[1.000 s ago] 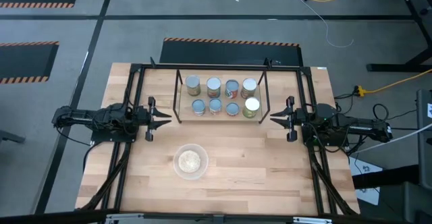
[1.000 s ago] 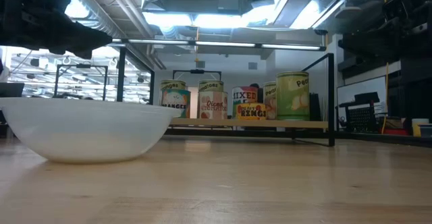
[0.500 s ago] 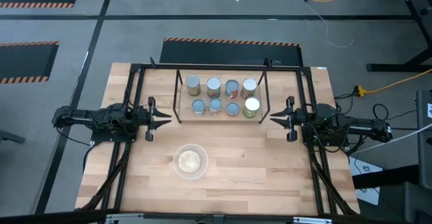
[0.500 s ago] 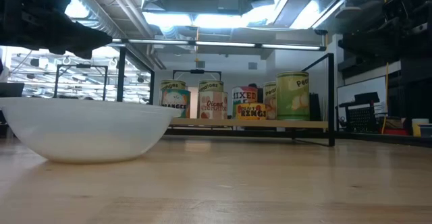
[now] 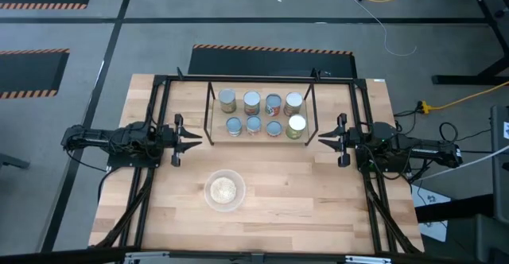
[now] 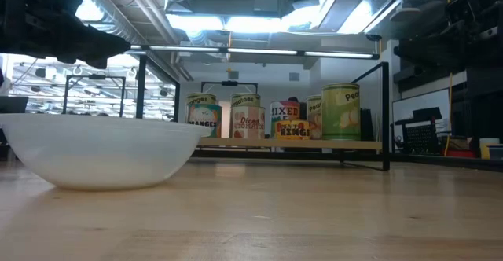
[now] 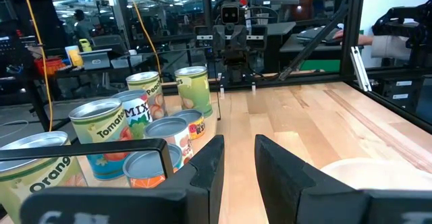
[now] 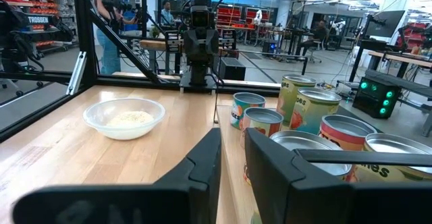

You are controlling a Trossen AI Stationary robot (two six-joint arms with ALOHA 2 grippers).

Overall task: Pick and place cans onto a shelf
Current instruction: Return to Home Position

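Observation:
Eight cans stand upright in two rows on the light wood surface of the black-rod shelf at the table's far middle. They also show in the low view and in both wrist views. My left gripper hovers left of the shelf and points toward it, empty, with a narrow gap between its fingers. My right gripper hovers right of the shelf and points toward it, empty, with a narrow gap between its fingers.
A clear round bowl with tan contents sits on the table nearer the front edge, between the two arms. A larger black frame surrounds the table's working area. Bare wood lies on either side of the bowl.

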